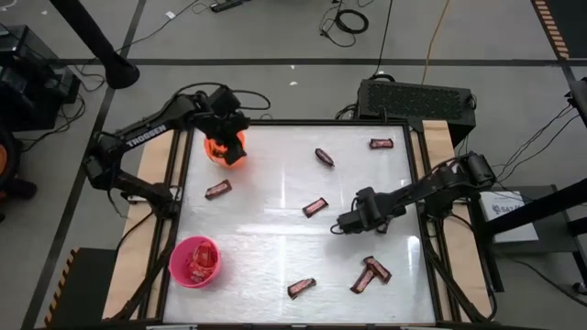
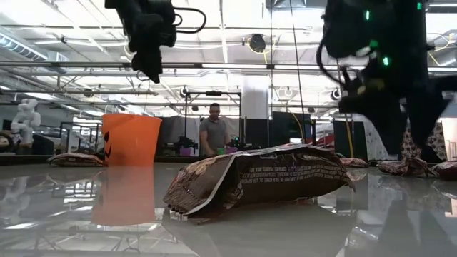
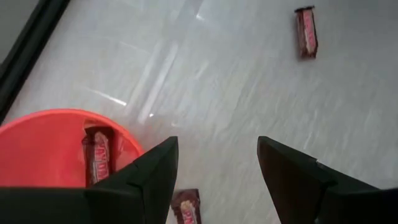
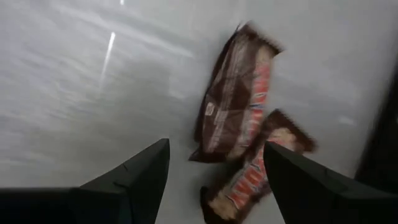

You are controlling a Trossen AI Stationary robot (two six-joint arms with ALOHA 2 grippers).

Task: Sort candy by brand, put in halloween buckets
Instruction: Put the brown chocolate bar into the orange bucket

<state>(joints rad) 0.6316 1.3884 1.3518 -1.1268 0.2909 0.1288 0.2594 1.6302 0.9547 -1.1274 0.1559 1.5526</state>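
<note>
My left gripper (image 3: 217, 143) is open and hangs above the orange bucket (image 1: 227, 149) at the table's far left. In the left wrist view a dark brown bar (image 3: 97, 155) lies inside the orange bucket (image 3: 43, 146). My right gripper (image 4: 214, 146) is open and empty, low over the table right of centre (image 1: 341, 224). Past its fingers two dark brown bars (image 4: 239, 109) (image 4: 249, 180) lie overlapping on the table. The pink bucket (image 1: 194, 262) stands at the near left and holds red candy. Loose brown bars lie flat on the table (image 1: 217, 190) (image 1: 315, 207) (image 1: 324, 157).
More brown bars lie near the far right corner (image 1: 381, 144), at the near edge (image 1: 301, 288) and as a pair at the near right (image 1: 370, 272). One bar fills the foreground of the low view (image 2: 264, 178). A person (image 2: 213, 132) stands in the room behind the table.
</note>
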